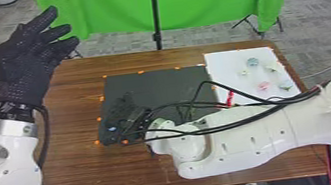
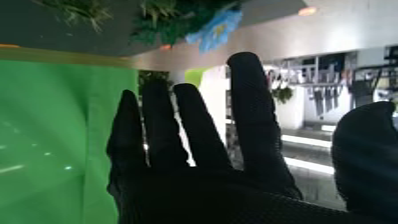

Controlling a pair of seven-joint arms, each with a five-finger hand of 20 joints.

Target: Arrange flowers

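The right hand (image 1: 127,115) is low over the dark mat (image 1: 156,81) in the middle of the table (image 1: 82,175), its fingers straight and slightly apart. The left hand (image 1: 23,64) is raised by the table's far left corner, fingers only a little spread. Small flowers, one blue (image 1: 252,62), lie on the white sheet (image 1: 221,61) near the far right corner.

The mat (image 1: 156,84) lies on the table (image 1: 73,171). Right of the mat, a sheet (image 1: 221,64) bears probable flowers (image 1: 252,62). Behind the mat, beyond the table, hangs a curtain (image 1: 201,6).
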